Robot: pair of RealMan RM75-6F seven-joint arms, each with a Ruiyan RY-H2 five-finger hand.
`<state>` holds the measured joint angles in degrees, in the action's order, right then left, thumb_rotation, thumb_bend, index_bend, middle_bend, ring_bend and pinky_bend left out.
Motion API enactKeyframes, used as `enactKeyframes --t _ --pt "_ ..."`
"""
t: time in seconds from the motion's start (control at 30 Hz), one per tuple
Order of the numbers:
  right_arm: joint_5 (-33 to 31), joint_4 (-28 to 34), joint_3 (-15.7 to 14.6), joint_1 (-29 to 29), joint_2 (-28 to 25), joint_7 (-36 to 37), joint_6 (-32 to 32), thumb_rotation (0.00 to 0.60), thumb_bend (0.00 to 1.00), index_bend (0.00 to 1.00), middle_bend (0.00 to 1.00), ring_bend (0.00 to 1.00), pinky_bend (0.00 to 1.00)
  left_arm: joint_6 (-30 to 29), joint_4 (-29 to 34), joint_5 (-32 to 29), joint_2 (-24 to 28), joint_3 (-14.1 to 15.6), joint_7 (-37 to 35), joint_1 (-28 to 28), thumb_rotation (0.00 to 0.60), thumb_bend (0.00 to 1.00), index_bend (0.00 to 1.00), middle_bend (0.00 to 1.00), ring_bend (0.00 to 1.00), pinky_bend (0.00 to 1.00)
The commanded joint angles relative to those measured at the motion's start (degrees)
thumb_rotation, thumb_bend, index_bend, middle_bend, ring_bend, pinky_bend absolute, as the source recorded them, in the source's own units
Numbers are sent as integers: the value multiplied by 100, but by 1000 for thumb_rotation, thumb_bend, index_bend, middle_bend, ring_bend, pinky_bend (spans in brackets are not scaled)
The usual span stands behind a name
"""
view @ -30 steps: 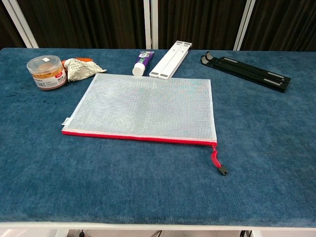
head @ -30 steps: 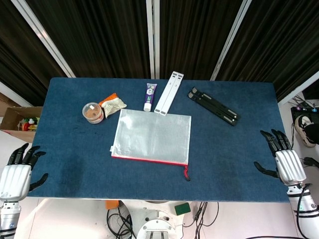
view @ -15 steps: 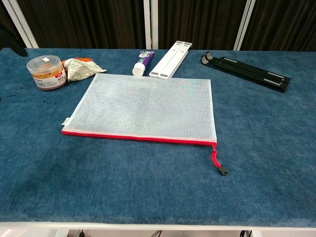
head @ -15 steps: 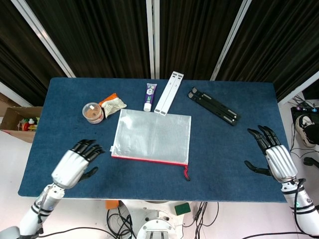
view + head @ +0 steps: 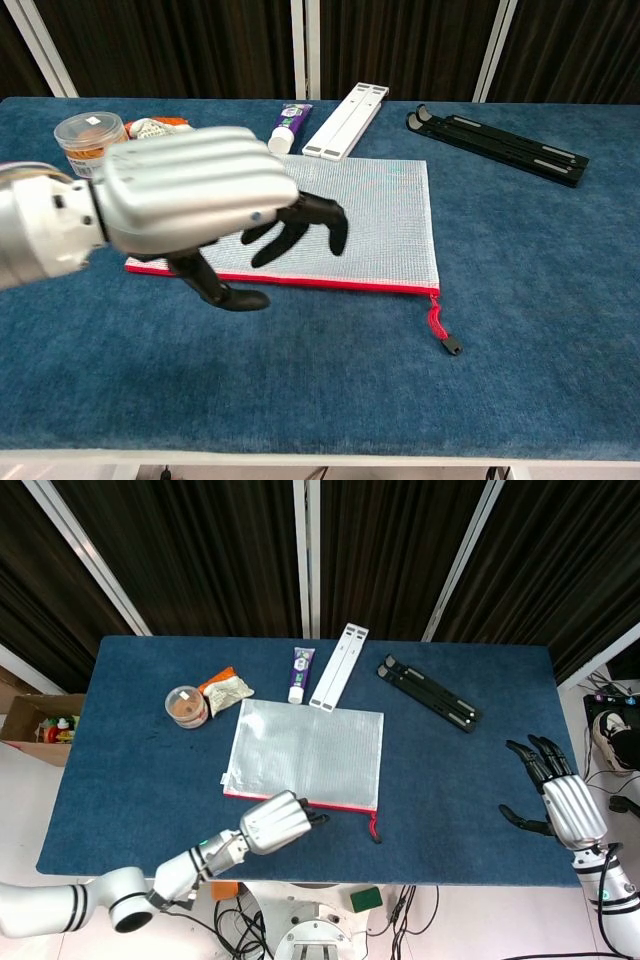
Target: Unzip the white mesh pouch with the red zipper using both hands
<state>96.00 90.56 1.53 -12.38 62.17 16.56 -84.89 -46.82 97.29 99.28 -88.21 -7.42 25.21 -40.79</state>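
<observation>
- The white mesh pouch (image 5: 305, 753) lies flat at the middle of the table (image 5: 130, 780), its red zipper (image 5: 300, 802) running along the near edge and closed as far as can be seen; the pull tab (image 5: 440, 331) trails off the near right corner.
- The left hand (image 5: 275, 823) hovers over the near edge of the pouch, empty, fingers loosely curved and apart. If it presses down on the zipper line itself rather than the mesh beside it, the slider could be blocked on its way across.
- The right hand (image 5: 562, 800) sits well apart at the right edge of the table, empty with fingers spread. The pull tab is small and lies flat on the cloth; a pinch there could easily miss or slip off.
- If the pull starts before the left hand pins the pouch, the light pouch would probably slide or bunch instead of unzipping.
- The toothpaste tube (image 5: 300, 674) and white bar (image 5: 339, 666) lie just beyond the far edge, so a shoved pouch could knock them.
</observation>
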Motion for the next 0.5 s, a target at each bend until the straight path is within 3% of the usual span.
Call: enactKeyframes --t 0.03,0.27,0.5 --pt "-42 -33 1 -9 15 2 46 600 195 72 184 0 85 541 -502 -457 -622 -259 428 -515 600 260 388 792 778 984" --pt "-98 -94 16 -54 46 20 142 600 195 72 184 0 85 942 -936 -1034 -1318 -422 802 -1002 600 399 459 869 850 1000" --pt "-128 -171 21 -91 96 80 205 600 195 72 184 0 85 1121 -1412 -1454 -1884 -486 1086 -1415 600 371 458 879 859 1000"
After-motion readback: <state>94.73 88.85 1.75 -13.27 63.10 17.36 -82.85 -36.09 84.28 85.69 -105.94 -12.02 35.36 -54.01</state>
